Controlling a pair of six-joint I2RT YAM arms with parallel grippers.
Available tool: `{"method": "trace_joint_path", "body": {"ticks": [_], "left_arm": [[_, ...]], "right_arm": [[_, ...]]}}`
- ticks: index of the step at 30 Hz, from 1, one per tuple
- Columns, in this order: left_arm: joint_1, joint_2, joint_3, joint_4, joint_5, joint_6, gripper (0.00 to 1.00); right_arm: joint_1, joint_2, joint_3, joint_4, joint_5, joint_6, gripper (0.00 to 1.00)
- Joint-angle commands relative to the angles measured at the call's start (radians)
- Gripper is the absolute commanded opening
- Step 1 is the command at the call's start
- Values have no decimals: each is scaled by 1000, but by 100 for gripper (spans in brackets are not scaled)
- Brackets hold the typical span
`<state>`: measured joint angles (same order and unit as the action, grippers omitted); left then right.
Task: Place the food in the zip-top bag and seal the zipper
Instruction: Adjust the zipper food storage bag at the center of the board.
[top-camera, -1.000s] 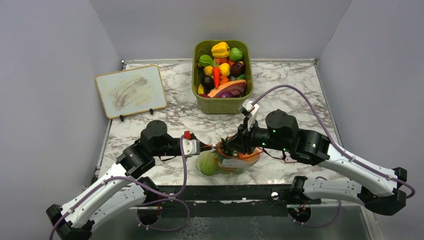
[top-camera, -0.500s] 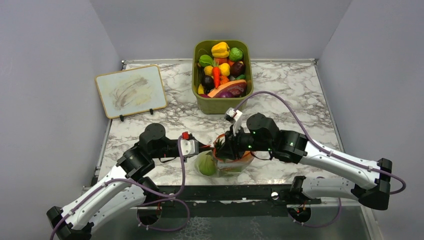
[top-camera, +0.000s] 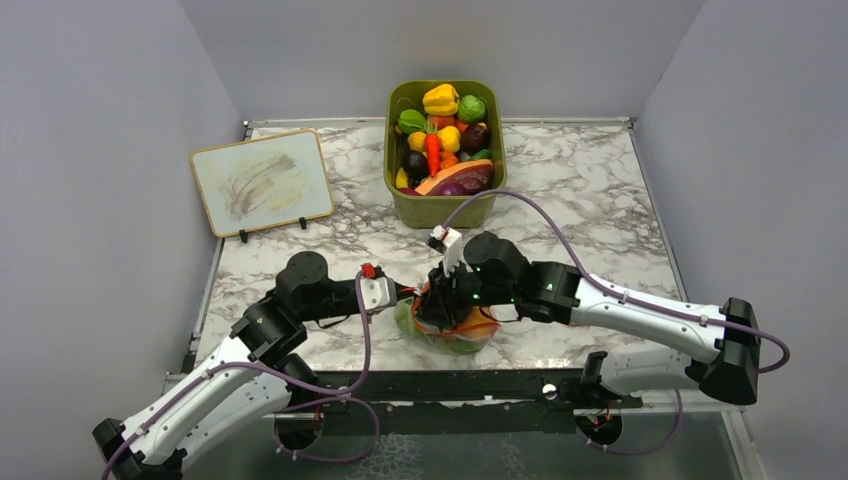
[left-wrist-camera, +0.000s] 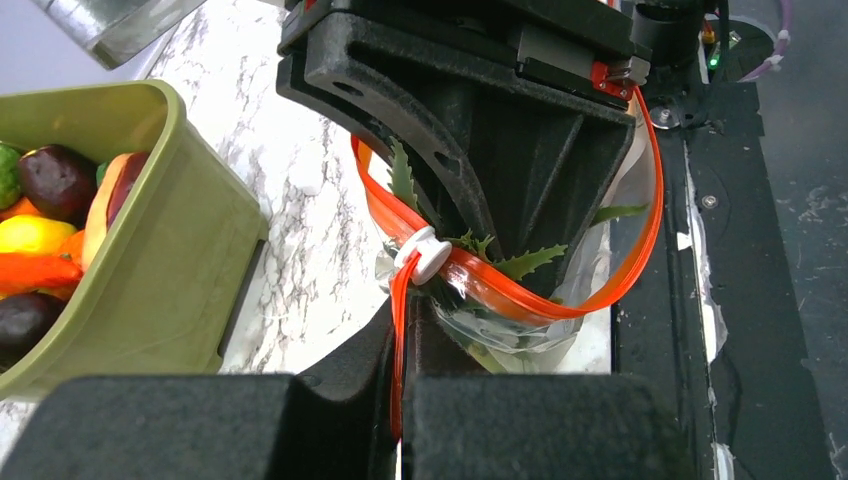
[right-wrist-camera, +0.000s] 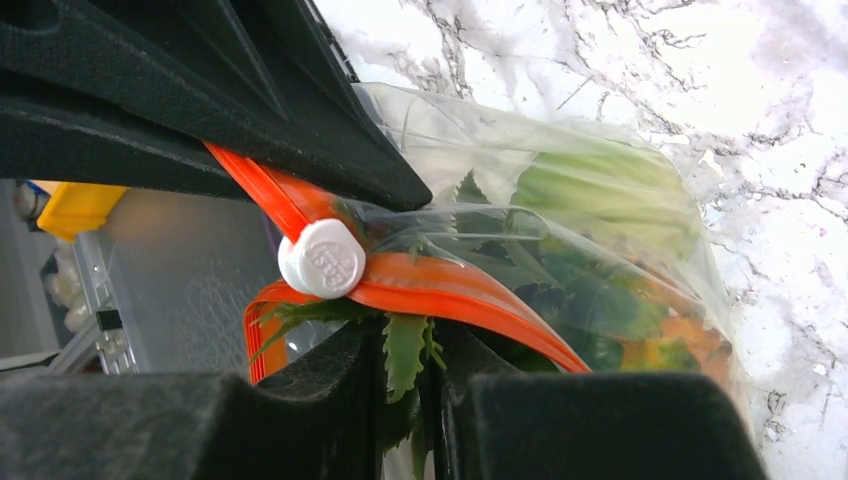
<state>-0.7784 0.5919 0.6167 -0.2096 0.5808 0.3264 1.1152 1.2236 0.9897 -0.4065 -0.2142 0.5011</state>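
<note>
The clear zip-top bag (top-camera: 455, 335) lies near the table's front edge, its mouth open in a loop. My left gripper (top-camera: 408, 293) is shut on the orange-red zipper (left-wrist-camera: 400, 340) just behind the white slider (left-wrist-camera: 425, 256). My right gripper (top-camera: 432, 305) reaches down inside the mouth loop. In the right wrist view its fingers (right-wrist-camera: 425, 335) are closed on green serrated leaves (right-wrist-camera: 405, 365) of the leafy-topped fruit. The zipper (right-wrist-camera: 460, 290) and slider (right-wrist-camera: 322, 258) pass just beyond the fingertips. A light-green ball (right-wrist-camera: 600, 190) and an orange piece (right-wrist-camera: 690, 340) show through the bag.
The olive-green bin (top-camera: 445, 208) full of toy produce stands at the back centre, and also shows in the left wrist view (left-wrist-camera: 130, 250). A small whiteboard (top-camera: 262, 180) leans at the back left. The table's front edge is right below the bag.
My right gripper has moved left and down, from the bag's right side into its mouth, close to the left gripper. The left gripper has shifted slightly left with the zipper held.
</note>
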Motion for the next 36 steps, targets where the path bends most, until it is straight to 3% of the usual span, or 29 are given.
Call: {"method": "trace_joint_path", "body": {"ticks": [1, 6, 11, 16, 22, 25, 30, 36], "left_arm": [[-5, -59, 13, 146, 1, -18, 0], [-5, -69, 13, 153, -20, -60, 0], [-5, -59, 7, 147, -39, -69, 0], [-5, -67, 3, 130, -39, -48, 0], [-5, -73, 2, 125, -21, -36, 0], [-5, -70, -3, 136, -9, -36, 0], [-6, -59, -4, 143, 9, -40, 0], [-5, -48, -20, 173, 32, -51, 0]], "right_arm": [[-5, 58, -105, -213, 201, 18, 16], [-2, 111, -141, -178, 243, 15, 16], [20, 84, -15, -283, 333, 0, 17], [21, -74, 132, -366, 284, -12, 29], [21, -201, 140, -364, 297, 24, 43], [20, -212, 115, -327, 324, 11, 52], [21, -213, 86, -179, 340, -16, 53], [20, -192, 10, 56, 237, -121, 54]]}}
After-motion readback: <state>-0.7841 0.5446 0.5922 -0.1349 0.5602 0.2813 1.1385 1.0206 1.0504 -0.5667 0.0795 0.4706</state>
